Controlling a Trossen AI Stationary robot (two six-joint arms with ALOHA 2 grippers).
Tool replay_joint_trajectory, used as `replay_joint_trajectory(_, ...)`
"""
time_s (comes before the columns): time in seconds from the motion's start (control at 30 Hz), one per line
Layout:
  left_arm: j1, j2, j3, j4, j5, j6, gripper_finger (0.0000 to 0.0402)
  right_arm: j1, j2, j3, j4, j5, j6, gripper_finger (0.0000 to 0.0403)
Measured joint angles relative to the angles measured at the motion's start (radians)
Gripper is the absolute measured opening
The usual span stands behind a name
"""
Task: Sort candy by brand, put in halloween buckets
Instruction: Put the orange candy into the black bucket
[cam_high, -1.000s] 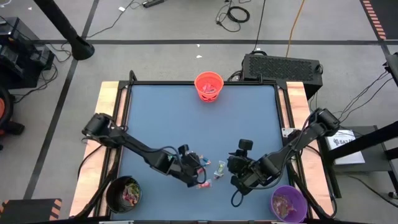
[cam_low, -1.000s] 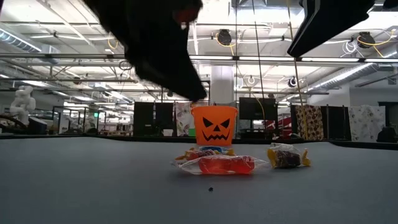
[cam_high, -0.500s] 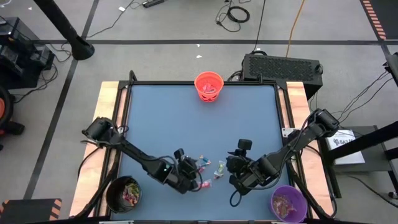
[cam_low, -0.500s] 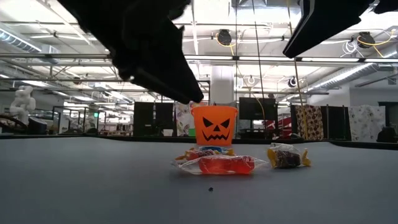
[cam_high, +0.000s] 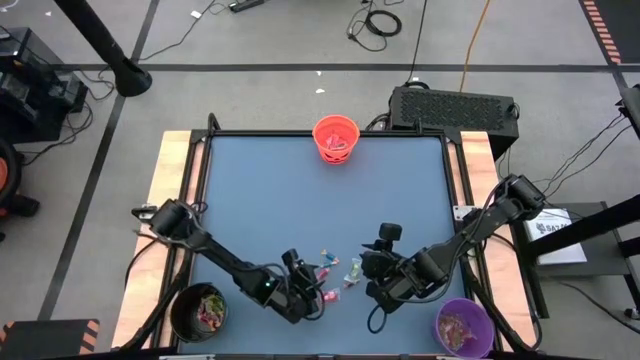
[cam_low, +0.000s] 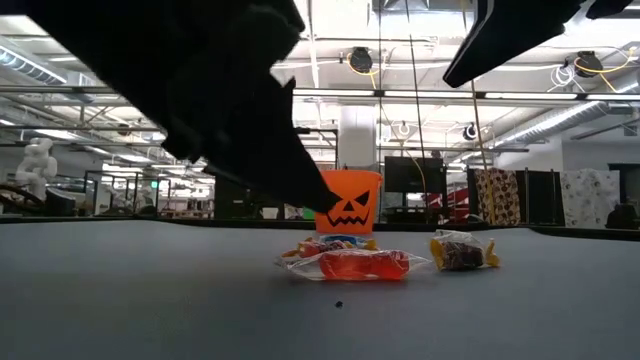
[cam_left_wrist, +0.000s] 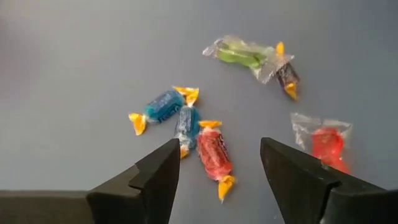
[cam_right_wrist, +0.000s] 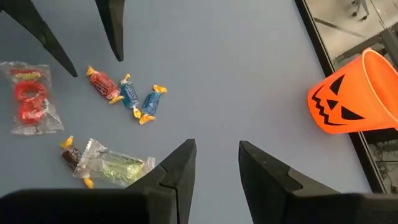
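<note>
— Hovering where, the left gripper (cam_left_wrist: 214, 171)?
— Over the red candy (cam_left_wrist: 213, 153) near the surface's (cam_high: 290, 200) front edge, fingers spread, holding nothing.
— And the right gripper (cam_right_wrist: 216, 163)?
— Slightly parted, empty, above the table just right of the loose candy.

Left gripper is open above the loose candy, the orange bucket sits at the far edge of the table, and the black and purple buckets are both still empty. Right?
Not quite: the black bucket and the purple bucket both hold candy already, as the high view shows. The rest stands: the left gripper is open above the loose candy, and the orange bucket sits at the far edge.
</note>
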Motion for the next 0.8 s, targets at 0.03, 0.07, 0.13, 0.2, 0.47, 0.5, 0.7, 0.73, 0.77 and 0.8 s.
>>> replay_joint_trajectory(0.03, 0.0, 0.005, 0.0, 0.0, -0.002, 0.0, 0.0231, -0.002, 0.0, 0.0, 0.003, 0.0, -0.007, 0.0114)
replay_joint_trajectory(0.07, 0.001, 0.008, 0.0, -0.001, -0.004, 0.0, 0.0231, -0.004, 0.0, 0.0, 0.009, 0.0, -0.009, 0.0114)
replay_joint_trajectory(0.13, 0.009, 0.019, 0.0, 0.004, -0.004, -0.001, 0.0231, -0.006, 0.0, 0.0, 0.008, 0.0, -0.011, 0.0114)
replay_joint_trajectory(0.2, 0.018, 0.035, 0.0, 0.007, -0.001, -0.002, 0.0231, -0.011, 0.0, 0.0, 0.009, 0.0, -0.014, 0.0114)
replay_joint_trajectory(0.47, 0.033, 0.078, 0.0, 0.06, 0.066, -0.002, 0.0231, -0.018, 0.0, 0.0, 0.014, -0.002, -0.014, 0.0114)
replay_joint_trajectory(0.5, 0.034, 0.078, 0.0, 0.06, 0.066, -0.002, 0.023, -0.018, 0.0, 0.0, 0.014, -0.002, -0.014, 0.0114)
replay_joint_trajectory(0.7, 0.038, 0.078, 0.002, 0.062, 0.08, 0.048, 0.0191, -0.018, 0.0, 0.0, 0.014, -0.002, -0.014, 0.0114)
replay_joint_trajectory(0.73, 0.041, 0.078, 0.002, 0.062, 0.091, 0.058, 0.018, -0.018, 0.0, 0.0, 0.014, -0.002, -0.014, 0.0114)
replay_joint_trajectory(0.77, 0.045, 0.078, 0.002, 0.061, 0.105, 0.07, 0.0168, -0.018, 0.0, 0.0, 0.014, -0.002, -0.014, 0.0114)
replay_joint_trajectory(0.8, 0.049, 0.078, 0.003, 0.058, 0.121, 0.079, 0.0156, -0.018, 0.0, 0.0, 0.014, -0.002, -0.014, 0.0114)
